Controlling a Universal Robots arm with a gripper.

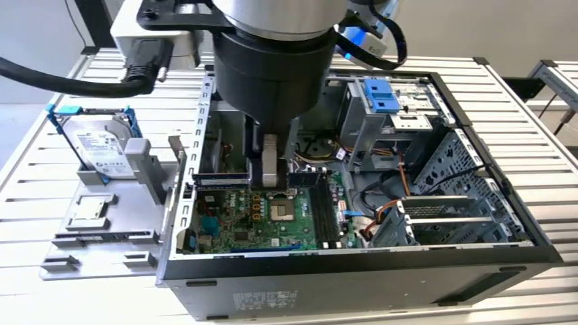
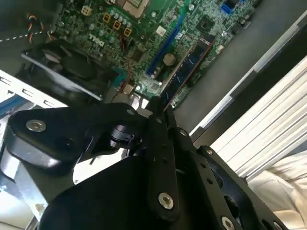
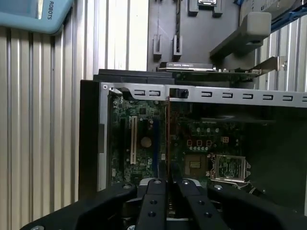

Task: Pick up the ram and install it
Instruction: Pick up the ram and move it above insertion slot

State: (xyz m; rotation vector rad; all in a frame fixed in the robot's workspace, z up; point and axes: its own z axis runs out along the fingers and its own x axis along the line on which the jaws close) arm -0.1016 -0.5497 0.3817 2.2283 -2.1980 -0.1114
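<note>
Bluish-green ram (image 1: 221,179) is clamped in the gripper (image 1: 271,181) mid-frame above the motherboard (image 1: 226,225); the case wall (image 1: 203,115) stands close beside its end, hard drive (image 1: 99,145) at the exterior view's left.

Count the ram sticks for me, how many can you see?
1. The ram is clamped in the jaws, over the motherboard inside the open case. Others may hide behind the arm.

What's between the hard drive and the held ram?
Exterior view: a grey bracket and the case wall stand between the hard drive and the ram in the gripper.
</note>
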